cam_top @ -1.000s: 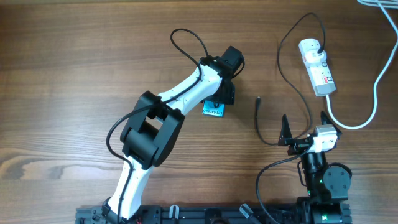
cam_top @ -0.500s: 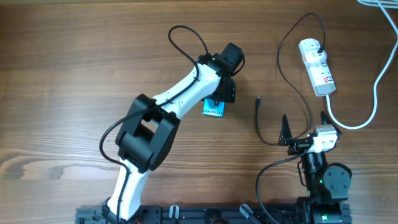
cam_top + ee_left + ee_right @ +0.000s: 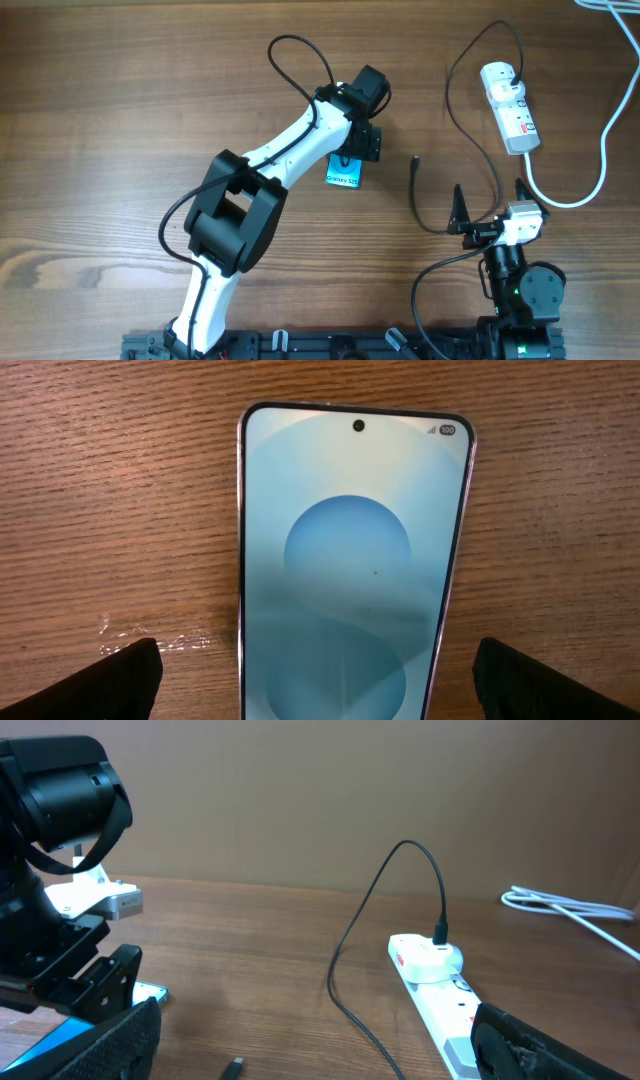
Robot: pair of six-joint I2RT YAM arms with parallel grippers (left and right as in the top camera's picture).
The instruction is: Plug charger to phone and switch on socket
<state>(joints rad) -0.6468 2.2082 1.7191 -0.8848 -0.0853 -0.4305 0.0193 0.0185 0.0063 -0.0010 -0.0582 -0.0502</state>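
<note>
phone: flat rectangular phone with a bright turquoise screen [image 3: 343,177], face up on the brown wood-grain surface [image 3: 110,90], at the centre of the overhead view. only its end with the white lettered strip shows there; the rest lies under the head of the left arm. in the left wrist view the screen fills the middle of the frame, camera hole at the top.
left jaws: spread. the two dark fingers [image 3: 125,680] sit in the lower corners of the left wrist view, one to each side of the phone, with bare wood between each finger and the phone's edge.
left arm: white and black arm [image 3: 285,155], reaching from the bottom edge up to frame centre.
charger: thin black cable [image 3: 450,78] running from a white adapter [image 3: 497,74] and looping down the surface. its small black plug tip [image 3: 416,161] lies loose to the right of the phone, apart from it.
socket: white elongated power strip [image 3: 512,112], upper right of the overhead view, with the adapter plugged into its upper end. red switch marks are visible; their setting cannot be told.
cord: thick white cord [image 3: 572,205], curving from the strip's lower end toward the right edge.
right jaws: spread wide and holding nothing, with dark fingers [image 3: 120,1040] in the lower corners of the right wrist view. they sit at the lower right of the overhead view, near the cable's lower loop.
</note>
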